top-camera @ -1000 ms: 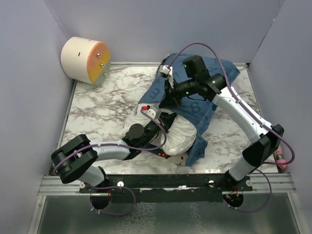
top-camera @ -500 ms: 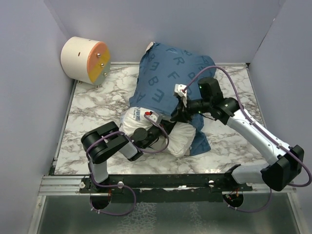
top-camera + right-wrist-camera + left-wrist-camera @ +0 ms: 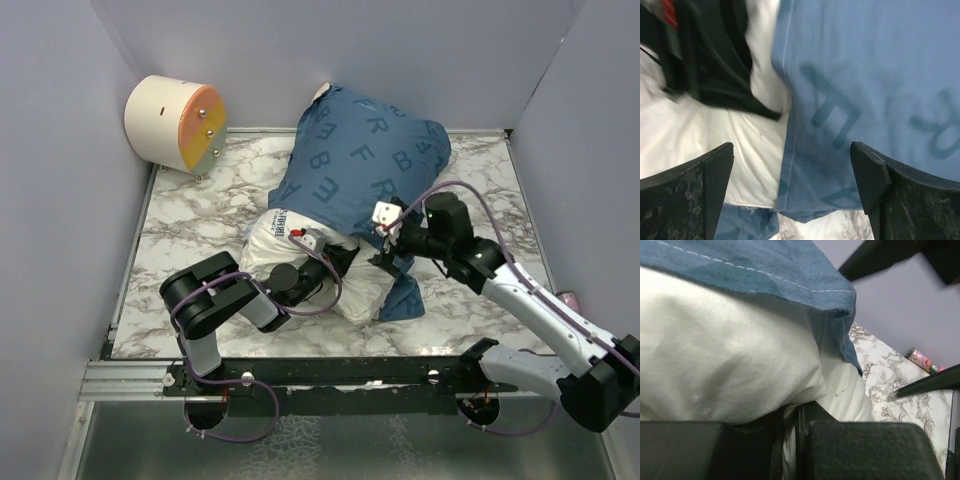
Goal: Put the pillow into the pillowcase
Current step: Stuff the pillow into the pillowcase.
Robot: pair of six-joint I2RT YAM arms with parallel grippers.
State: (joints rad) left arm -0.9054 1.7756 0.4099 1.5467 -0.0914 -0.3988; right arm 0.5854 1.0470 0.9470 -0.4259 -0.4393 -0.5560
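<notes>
The blue lettered pillowcase (image 3: 360, 165) is drawn over the far part of the white pillow (image 3: 285, 240), whose near end bulges out of the case's mouth. My left gripper (image 3: 342, 264) lies low against that exposed end. In the left wrist view it (image 3: 791, 440) is shut on a fold of the pillow (image 3: 715, 365), under the pillowcase hem (image 3: 790, 285). My right gripper (image 3: 386, 260) hovers at the case's right hem. Its fingers stand wide open (image 3: 795, 175) with nothing between them, above the pillowcase (image 3: 880, 75) and the pillow (image 3: 745, 145).
A cream cylinder with an orange face (image 3: 175, 122) stands at the back left corner of the marble table (image 3: 200, 220). A small pink item (image 3: 570, 298) lies past the table's right edge. Grey walls close in on three sides.
The pillowcase has been pulled over the pillow's far part. My right gripper has opened, let go of the case and drawn back toward the near right. The left gripper keeps its grip.
</notes>
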